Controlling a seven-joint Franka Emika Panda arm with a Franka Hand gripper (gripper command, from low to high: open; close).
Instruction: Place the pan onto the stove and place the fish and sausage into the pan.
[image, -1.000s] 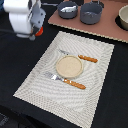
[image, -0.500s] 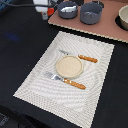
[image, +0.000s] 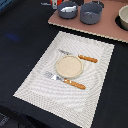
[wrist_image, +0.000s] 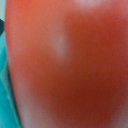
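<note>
The blue-grey pan (image: 67, 9) sits on the pinkish-brown stove (image: 107, 27) at the back of the exterior view, next to a taller grey pot (image: 91, 13). The wrist view is filled by a blurred red rounded surface, the sausage (wrist_image: 70, 65), right against the camera. No fingers show there. A small pale and red sliver (image: 51, 4) shows at the top edge left of the pan; I cannot tell if it is part of my gripper. The fish is in the pan.
A striped beige placemat (image: 35, 85) lies in the middle of the dark table with a round tan plate (image: 67, 66) and two orange-handled pieces of cutlery (image: 75, 84) on it. A pale bowl (image: 123, 18) stands on the stove at the exterior view's right edge.
The arm, large at the exterior view's upper left a second ago, has moved up and rightward until almost none of it shows.
</note>
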